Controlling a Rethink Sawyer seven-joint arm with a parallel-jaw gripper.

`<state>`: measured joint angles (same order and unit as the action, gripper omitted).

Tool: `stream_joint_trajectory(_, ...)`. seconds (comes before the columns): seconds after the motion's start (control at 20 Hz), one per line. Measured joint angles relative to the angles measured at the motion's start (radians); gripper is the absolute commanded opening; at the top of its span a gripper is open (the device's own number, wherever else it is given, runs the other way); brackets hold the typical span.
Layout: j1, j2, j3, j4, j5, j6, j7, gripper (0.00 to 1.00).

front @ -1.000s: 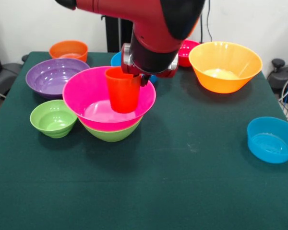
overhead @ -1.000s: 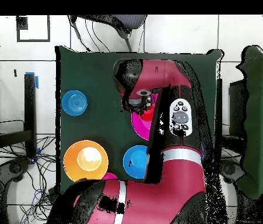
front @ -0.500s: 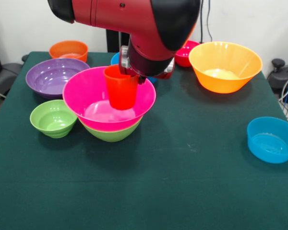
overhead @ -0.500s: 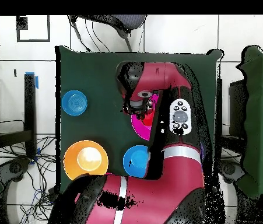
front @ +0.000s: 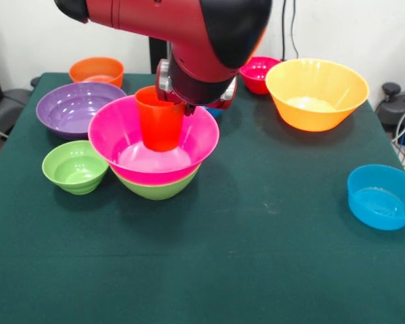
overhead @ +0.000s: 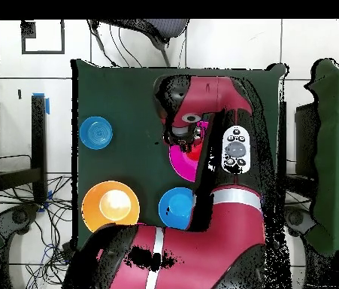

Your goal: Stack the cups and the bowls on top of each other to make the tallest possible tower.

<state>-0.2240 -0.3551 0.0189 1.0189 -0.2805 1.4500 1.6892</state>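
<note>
Hand [front: 183,106] grips tapered glossy orange cup [front: 159,119] above pink bowl [front: 196,145].

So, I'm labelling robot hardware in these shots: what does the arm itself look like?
The arm is bulky and rounded, glossy red shells with black sections at the joints. Overhead, a grey band rings its lower link and a light oval panel with small dark buttons sits on top. The wrist ends in a silver-grey collar.

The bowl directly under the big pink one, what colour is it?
Green: the glossy green plastic bowl peeks out beneath the large pink plastic bowl, clearest in the front view.
</note>
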Motion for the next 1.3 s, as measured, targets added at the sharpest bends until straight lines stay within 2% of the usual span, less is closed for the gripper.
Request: stream_joint_trajectory(1.3, -0.003, 0.007, -0.019, 0.018, 0.000, -0.022, 0.000, 0.00)
